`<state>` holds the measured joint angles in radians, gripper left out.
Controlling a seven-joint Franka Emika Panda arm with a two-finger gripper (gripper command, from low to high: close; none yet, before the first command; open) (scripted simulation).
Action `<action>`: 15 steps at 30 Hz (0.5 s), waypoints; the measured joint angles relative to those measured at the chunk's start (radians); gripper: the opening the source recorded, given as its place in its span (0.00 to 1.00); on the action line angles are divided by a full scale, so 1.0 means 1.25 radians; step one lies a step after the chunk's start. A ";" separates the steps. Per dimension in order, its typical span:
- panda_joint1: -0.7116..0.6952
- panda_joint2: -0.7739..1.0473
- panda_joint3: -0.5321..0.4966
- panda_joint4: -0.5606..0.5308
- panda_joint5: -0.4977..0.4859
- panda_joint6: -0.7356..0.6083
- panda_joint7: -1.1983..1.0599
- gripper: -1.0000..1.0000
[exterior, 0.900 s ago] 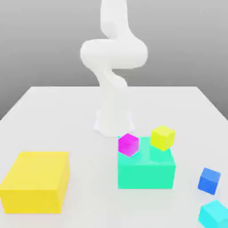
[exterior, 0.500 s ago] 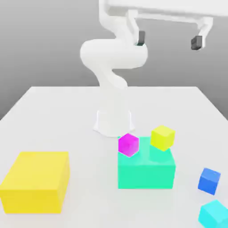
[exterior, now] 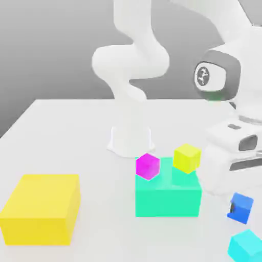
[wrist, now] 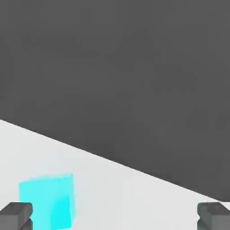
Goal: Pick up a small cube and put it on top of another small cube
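Several small cubes lie on the white table. A magenta cube (exterior: 148, 166) and a yellow cube (exterior: 187, 157) rest at the back of a teal block (exterior: 168, 197). A blue cube (exterior: 241, 208) and a cyan cube (exterior: 246, 246) lie at the exterior view's right. The white hand (exterior: 239, 148) hangs low over the blue cube, with one dark fingertip (exterior: 231, 209) at that cube's left side. In the hand view my gripper (wrist: 116, 216) is open and holds nothing. The cyan cube (wrist: 47, 201) lies ahead, close to one fingertip (wrist: 15, 214).
A large yellow block (exterior: 41, 209) stands at the exterior view's front left. The robot's white base (exterior: 131, 139) rises behind the teal block. An edge of the table is close to the cyan cube.
The hand has come down from high above the table to the exterior view's right, just over the blue cube. None of the cubes has moved.
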<state>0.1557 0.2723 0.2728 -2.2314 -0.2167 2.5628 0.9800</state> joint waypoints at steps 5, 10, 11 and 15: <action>0.040 0.142 -0.004 0.016 -0.023 0.061 0.019 0.50; 0.068 0.218 -0.036 0.032 -0.053 0.118 0.041 0.00; 0.068 0.218 -0.036 0.032 -0.053 0.118 0.041 0.00; 0.068 0.218 -0.035 0.032 -0.053 0.118 0.041 0.00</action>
<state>0.2402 0.5444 0.2289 -2.1915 -0.2826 2.7101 1.0312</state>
